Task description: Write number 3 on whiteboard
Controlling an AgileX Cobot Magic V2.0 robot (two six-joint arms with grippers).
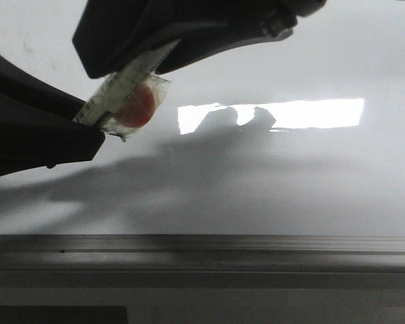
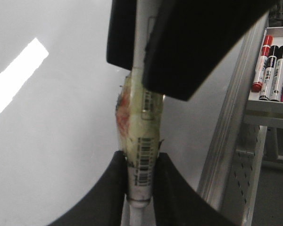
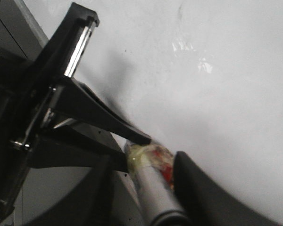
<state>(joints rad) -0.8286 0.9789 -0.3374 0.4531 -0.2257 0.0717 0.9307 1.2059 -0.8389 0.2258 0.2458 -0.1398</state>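
Where the whiteboard [image 1: 310, 182] filled the front view, no drawn 3 could be made out. Both the left gripper [image 2: 140, 181] and the right gripper [image 3: 146, 165] were clamped on one tape-wrapped marker [image 2: 141, 141] against the board. Beside the board's rail [image 2: 231, 122], a tray [image 2: 269, 110] held spare markers [image 2: 272, 70] standing upright.

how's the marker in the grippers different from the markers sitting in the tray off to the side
The held marker is wrapped in clear tape with a red patch; the tray markers are bare. The held one is clamped by both the left gripper and the right gripper over the whiteboard; the tray ones stand side by side, untouched. The tray markers show red, black and pink colours. All are whiteboard markers.
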